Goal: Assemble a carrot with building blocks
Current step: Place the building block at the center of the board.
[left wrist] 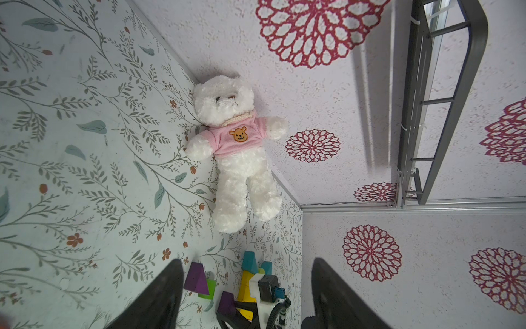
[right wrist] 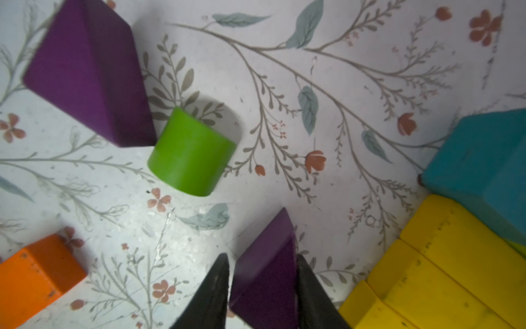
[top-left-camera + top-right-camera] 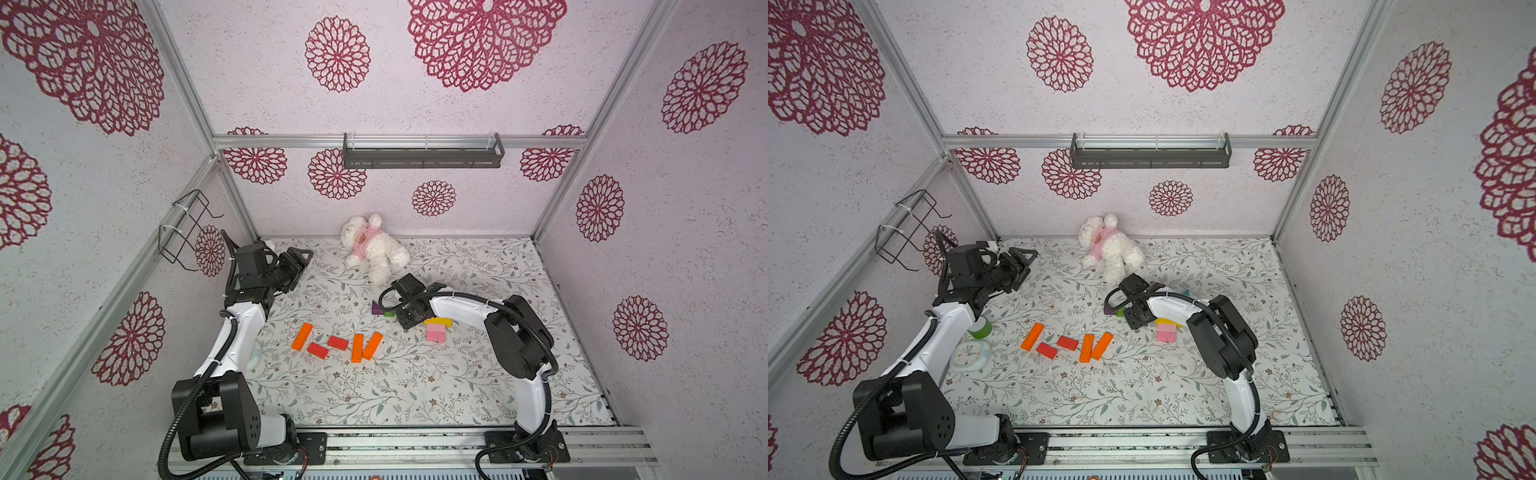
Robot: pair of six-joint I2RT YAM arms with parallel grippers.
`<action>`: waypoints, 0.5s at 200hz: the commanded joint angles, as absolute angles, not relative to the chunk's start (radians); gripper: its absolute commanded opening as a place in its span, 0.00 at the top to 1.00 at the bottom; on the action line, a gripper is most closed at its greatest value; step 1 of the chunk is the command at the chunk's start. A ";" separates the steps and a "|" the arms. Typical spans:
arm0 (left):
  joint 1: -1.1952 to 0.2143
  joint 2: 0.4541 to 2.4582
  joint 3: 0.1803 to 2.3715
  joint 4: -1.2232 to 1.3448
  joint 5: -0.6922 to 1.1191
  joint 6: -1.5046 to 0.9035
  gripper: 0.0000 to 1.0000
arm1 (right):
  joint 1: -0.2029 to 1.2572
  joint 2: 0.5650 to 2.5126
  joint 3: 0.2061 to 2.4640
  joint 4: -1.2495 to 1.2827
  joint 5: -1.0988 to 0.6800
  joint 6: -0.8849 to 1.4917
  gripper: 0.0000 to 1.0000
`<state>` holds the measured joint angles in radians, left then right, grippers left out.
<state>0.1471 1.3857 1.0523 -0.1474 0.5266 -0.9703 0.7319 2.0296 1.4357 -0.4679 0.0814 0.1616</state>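
Note:
In the right wrist view my right gripper point(image 2: 262, 256) is low over the table with a small purple triangle point(image 2: 267, 273) between its fingers. The jaws stand slightly apart, with a thin gap at one finger. Close by lie a bigger purple triangle point(image 2: 85, 71), a lime-green cylinder point(image 2: 190, 153), an orange bar's end point(image 2: 34, 279), yellow bars point(image 2: 441, 270) and a teal block point(image 2: 484, 165). In a top view, orange bars point(image 3: 302, 336) point(image 3: 357, 348) and red bars point(image 3: 338, 343) lie in a row at mid-table, with pink blocks point(image 3: 435, 332) to their right. My left gripper point(image 3: 305, 255) hangs open and empty at the back left.
A white plush bear point(image 3: 374, 247) in pink lies against the back wall. A green cup point(image 3: 980, 328) and a small clock point(image 3: 969, 355) sit beside the left arm. A dark shelf point(image 3: 422, 151) hangs on the back wall and a wire basket point(image 3: 187, 232) on the left wall.

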 commanded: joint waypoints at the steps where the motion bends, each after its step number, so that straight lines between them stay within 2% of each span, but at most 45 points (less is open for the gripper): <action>1: 0.156 1.389 1.048 -0.123 0.538 -0.975 0.27 | 0.730 2.011 1.447 -0.476 0.079 0.136 0.52; 10: 0.156 1.390 1.048 -0.122 0.538 -0.974 0.27 | 0.730 1.994 1.437 -0.483 0.083 0.133 0.49; 28: 0.155 1.388 1.048 -0.123 0.538 -0.975 0.27 | 0.730 1.941 1.395 -0.490 0.101 0.126 0.47; 100: 0.155 1.389 1.046 -0.122 0.531 -0.974 0.27 | 0.728 1.855 1.336 -0.508 0.135 0.116 0.50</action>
